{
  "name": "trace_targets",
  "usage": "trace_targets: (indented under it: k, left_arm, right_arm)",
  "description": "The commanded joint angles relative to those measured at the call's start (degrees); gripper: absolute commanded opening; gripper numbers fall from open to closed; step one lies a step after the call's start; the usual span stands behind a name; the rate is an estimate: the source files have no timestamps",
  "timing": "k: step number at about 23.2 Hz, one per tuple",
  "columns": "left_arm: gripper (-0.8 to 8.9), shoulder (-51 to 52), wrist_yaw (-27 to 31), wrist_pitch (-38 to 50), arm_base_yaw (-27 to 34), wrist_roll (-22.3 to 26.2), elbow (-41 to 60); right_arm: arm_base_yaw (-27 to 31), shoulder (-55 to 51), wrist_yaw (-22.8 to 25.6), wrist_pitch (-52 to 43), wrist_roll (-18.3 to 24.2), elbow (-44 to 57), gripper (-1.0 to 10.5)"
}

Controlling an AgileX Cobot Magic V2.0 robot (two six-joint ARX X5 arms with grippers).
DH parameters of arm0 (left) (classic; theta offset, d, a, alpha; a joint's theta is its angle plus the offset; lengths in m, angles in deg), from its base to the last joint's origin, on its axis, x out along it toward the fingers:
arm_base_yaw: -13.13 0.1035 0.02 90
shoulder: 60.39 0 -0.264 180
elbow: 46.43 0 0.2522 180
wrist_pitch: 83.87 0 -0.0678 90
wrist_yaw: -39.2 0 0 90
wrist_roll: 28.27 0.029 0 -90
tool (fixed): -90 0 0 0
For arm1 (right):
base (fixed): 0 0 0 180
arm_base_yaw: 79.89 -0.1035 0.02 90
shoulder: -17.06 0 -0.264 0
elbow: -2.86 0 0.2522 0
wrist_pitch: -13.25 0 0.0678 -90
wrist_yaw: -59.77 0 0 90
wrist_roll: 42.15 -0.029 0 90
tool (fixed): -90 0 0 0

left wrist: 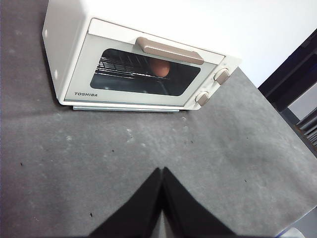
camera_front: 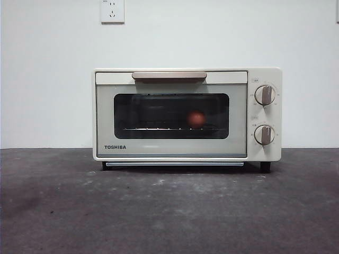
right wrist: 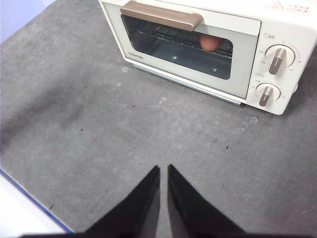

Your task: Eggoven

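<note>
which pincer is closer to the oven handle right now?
Right, marginally, though both hang back over the table. The right pincer faces the oven handle from the dial side; the left pincer from the TOSHIBA-label side.

Left gripper [left wrist: 162, 171] matte black, tapered jaws, right gripper [right wrist: 164, 168] likewise, plain, unmarked

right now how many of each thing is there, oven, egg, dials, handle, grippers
toaster oven: 1
egg: 1, on the rack behind the shut door
dials: 2
handle: 1
grippers: 2, left gripper and right gripper, both away from the oven
total: 7
</note>
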State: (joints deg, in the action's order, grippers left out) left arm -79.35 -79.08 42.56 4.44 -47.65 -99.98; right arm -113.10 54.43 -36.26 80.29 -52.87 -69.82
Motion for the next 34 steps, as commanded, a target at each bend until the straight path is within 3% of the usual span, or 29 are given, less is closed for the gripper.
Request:
trace_targets:
  k: [1, 5, 9, 11, 14, 22, 34]
  left_arm:
    - [0.07, -0.07, 0.22, 2.08, 0.00, 0.74, -0.87]
    - [0.07, -0.07, 0.22, 6.82, 0.04, 4.33, -0.87]
    - [0.07, 0.15, 0.52, 14.16, 0.09, 15.37, -0.85]
    - [0.07, 0.44, 3.56, 18.18, 0.11, 21.59, -0.74]
    - [0.07, 2.36, 10.40, 22.56, 0.96, 27.02, 1.09]
    - [0.07, 12.48, 18.60, 33.94, 5.49, 29.88, 14.88]
    - [0.07, 18.80, 18.91, 34.67, 8.22, 29.62, 32.79]
  right_arm:
    - [-0.39, 0.20, 0.11, -0.70, 0.28, -1.16, 0.1]
    - [-0.39, 0.22, 0.11, -0.70, 0.28, -1.16, 0.1]
    - [-0.42, 0.22, 0.09, -0.70, 0.28, -1.16, 0.1]
    - [-0.39, 0.22, 0.11, -0.70, 0.28, -1.16, 0.1]
    - [-0.39, 0.22, 0.11, -0.70, 0.28, -1.16, 0.1]
    - [-0.39, 0.22, 0.09, -0.72, 0.28, -1.16, 0.1]
    - [-0.39, 0.22, 0.11, -0.72, 0.28, -1.16, 0.1]
